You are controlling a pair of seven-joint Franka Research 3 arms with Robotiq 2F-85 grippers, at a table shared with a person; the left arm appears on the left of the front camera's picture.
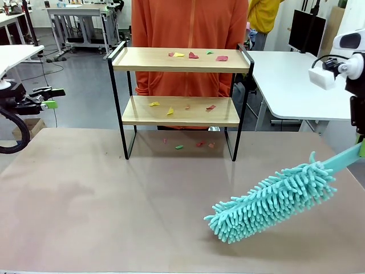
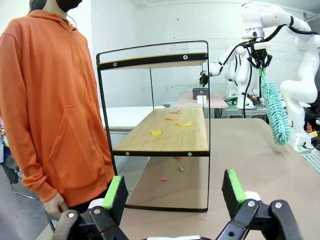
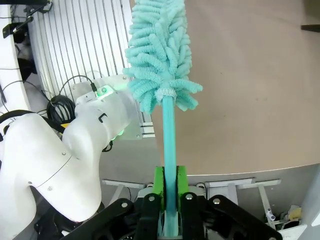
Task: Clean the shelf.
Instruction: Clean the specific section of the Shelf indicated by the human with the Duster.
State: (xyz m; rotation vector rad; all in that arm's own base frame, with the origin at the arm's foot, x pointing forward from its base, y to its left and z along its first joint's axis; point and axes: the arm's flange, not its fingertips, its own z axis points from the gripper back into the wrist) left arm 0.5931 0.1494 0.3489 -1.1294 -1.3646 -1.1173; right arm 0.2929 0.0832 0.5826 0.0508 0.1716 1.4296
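Note:
The shelf (image 1: pixel 142 59) stands at the table's far side, with coloured paper scraps (image 1: pixel 193 55) on its top board, more on the lower board (image 1: pixel 170 111) and some on the table beneath it (image 1: pixel 179 146). My right gripper (image 3: pixel 170 187) is shut on the handle of a fluffy teal duster (image 1: pixel 274 200). The duster's head hangs low over the table's right front, well short of the shelf. At the far left, off the table, my left gripper (image 1: pixel 50 98) is open and holds nothing. In the left wrist view that gripper (image 2: pixel 175 192) looks at the shelf (image 2: pixel 170 142) end-on, and the duster (image 2: pixel 276 112) shows beyond it.
A person in an orange hoodie (image 1: pixel 188 23) stands close behind the shelf, one hand (image 2: pixel 52 205) hanging beside its end. The brown table (image 1: pixel 85 200) lies bare in front of the shelf. White tables (image 1: pixel 296 80) stand at the back right and far left.

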